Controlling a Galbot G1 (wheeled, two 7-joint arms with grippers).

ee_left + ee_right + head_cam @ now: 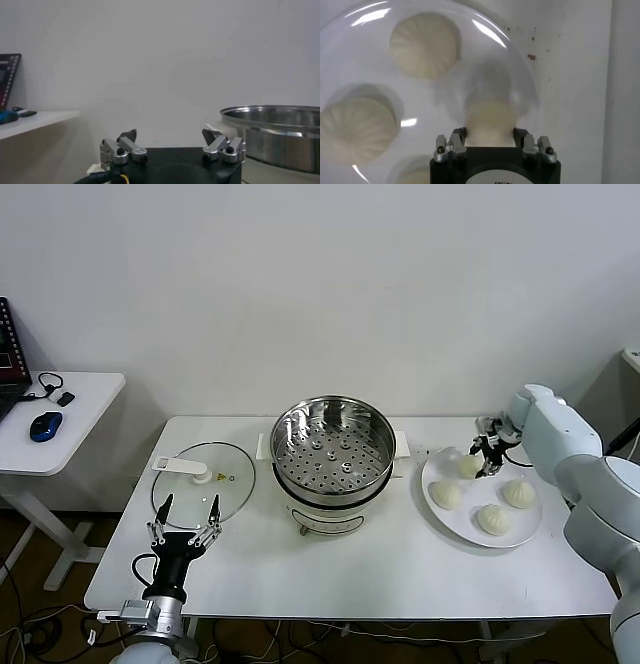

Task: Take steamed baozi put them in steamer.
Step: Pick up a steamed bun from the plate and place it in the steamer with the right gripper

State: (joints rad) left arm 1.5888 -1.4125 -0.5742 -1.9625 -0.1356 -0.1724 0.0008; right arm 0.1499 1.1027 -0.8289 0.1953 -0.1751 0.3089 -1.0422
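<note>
Right gripper (487, 456) is down on the plate (520, 529), fingers pinching the rearmost bun (488, 119) — the other three buns (494, 518) sit loose beside it. Steamer (330, 446) at table centre, tray bare. Left gripper (185, 519) parked near the glass lid (200, 480), fingers spread.

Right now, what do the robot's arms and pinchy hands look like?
The right arm is chunky, smooth and pale blue-white. The left gripper is black with silver metal fingers fastened by screws, and a black cable loops beside it. The right gripper is also black with silver fingers.
</note>
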